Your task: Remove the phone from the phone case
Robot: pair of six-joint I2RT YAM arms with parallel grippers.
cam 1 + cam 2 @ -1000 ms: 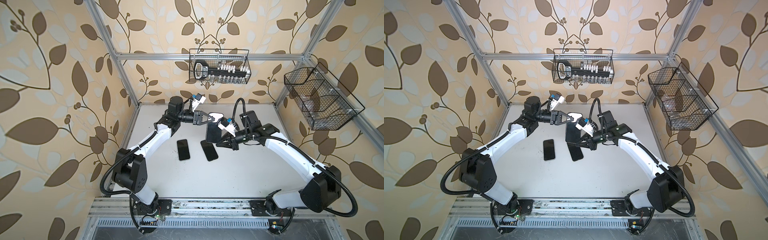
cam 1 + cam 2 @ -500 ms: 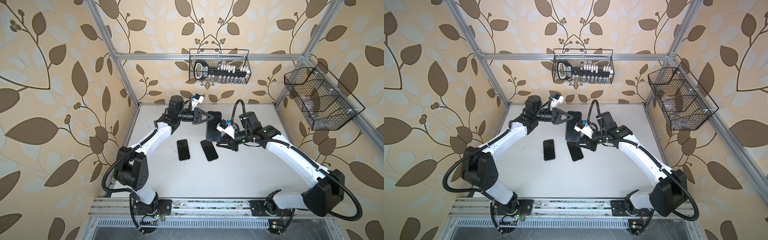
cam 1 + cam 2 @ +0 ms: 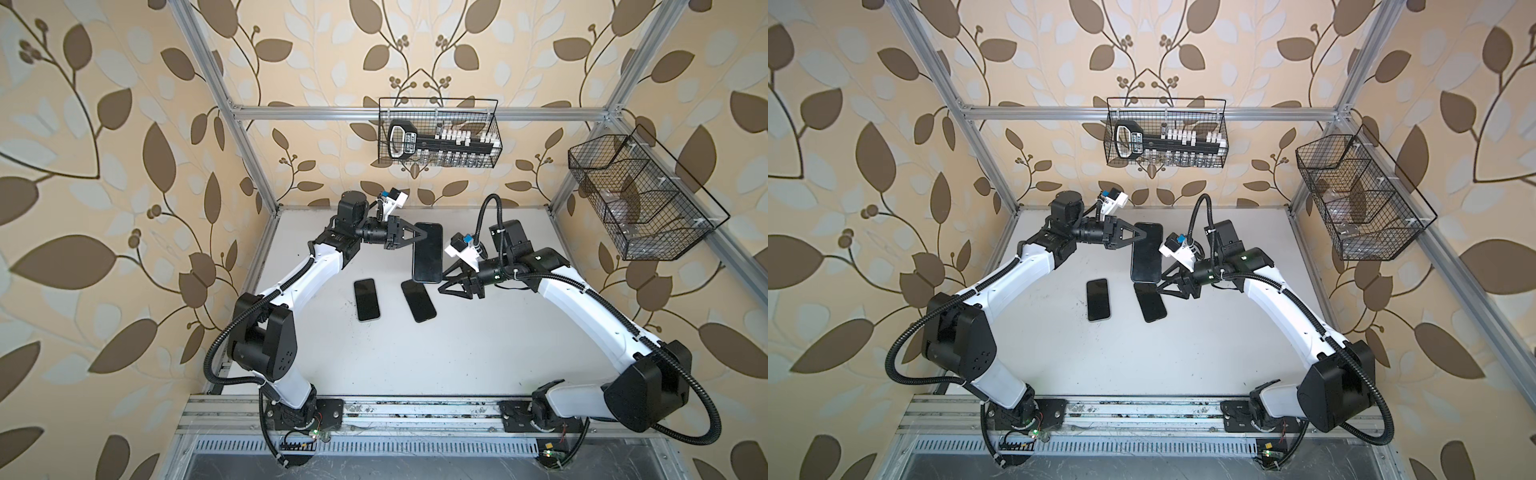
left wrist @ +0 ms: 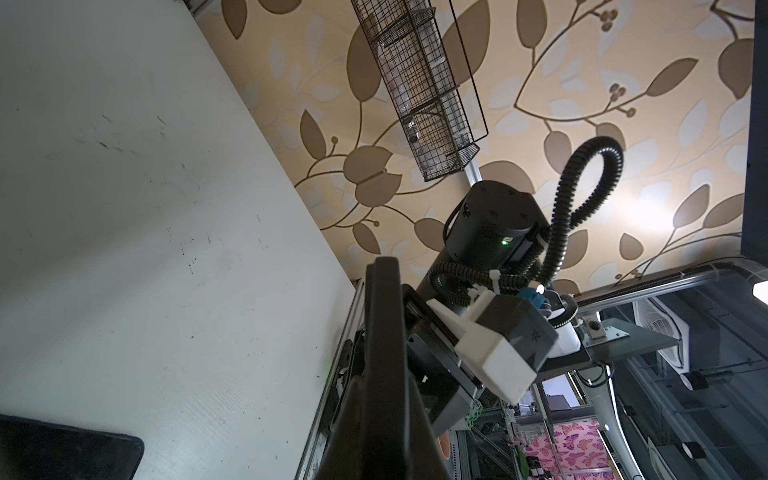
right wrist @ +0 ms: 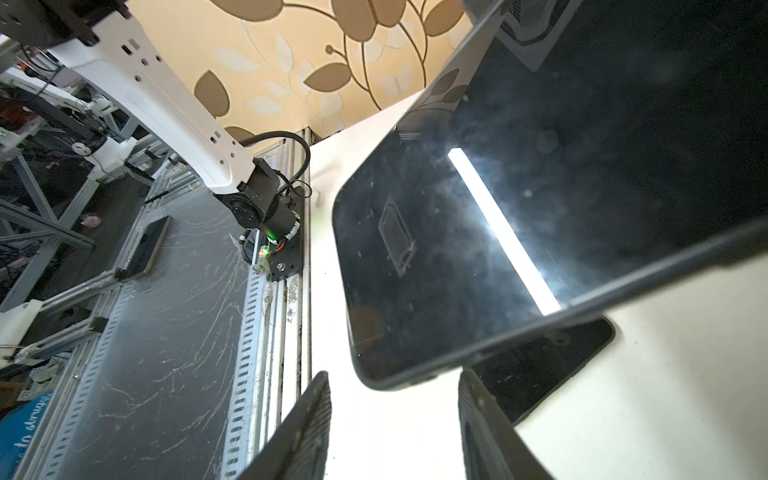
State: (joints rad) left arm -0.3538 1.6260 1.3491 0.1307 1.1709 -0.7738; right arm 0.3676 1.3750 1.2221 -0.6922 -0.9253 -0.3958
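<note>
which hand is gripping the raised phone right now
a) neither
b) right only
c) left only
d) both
c: the left hand is shut on the raised phone near its far end, while the right hand sits open by its near end, fingers apart and off it.

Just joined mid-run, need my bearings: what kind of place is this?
Likely a robot test cell dressed as a room, not a home: bare aluminium frame bars edge leaf-patterned wallpaper panels, and both white robot arms are bolted to a slotted metal rail.

black phone (image 3: 427, 252), white table (image 3: 478, 340), beige wallpaper (image 3: 104, 166) patterned with brown leaves.
</note>
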